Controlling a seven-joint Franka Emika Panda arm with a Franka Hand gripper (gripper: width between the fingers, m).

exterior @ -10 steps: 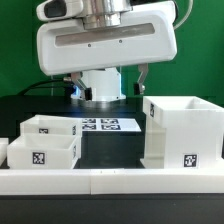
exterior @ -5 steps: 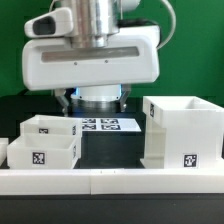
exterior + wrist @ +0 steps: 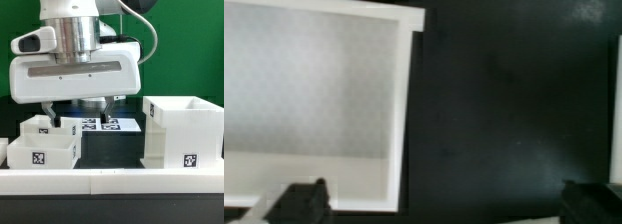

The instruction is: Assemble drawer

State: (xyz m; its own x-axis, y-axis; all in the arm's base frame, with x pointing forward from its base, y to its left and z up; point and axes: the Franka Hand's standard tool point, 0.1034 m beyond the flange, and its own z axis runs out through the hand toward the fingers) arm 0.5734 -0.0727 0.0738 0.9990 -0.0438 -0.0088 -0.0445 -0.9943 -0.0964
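Observation:
The drawer's tall white shell [image 3: 181, 134] stands at the exterior view's right, with a tag low on its front. Two small open-topped trays sit at the left: one behind [image 3: 38, 125] and one in front [image 3: 41, 156], both tagged. My gripper [image 3: 77, 110] hangs open and empty just above the rear tray's right side. In the wrist view my gripper [image 3: 446, 203] is open; one dark fingertip [image 3: 301, 198] lies over a white tray [image 3: 313, 90] close to its wall, the other over black table.
The marker board [image 3: 112, 125] lies on the black table behind the trays and shell. A long low white rail [image 3: 110, 183] runs along the front. A gap of black table [image 3: 110, 148] separates the trays from the shell.
My gripper has moved toward the exterior view's left and come lower, from above the marker board to over the rear tray. The drawer parts have not moved.

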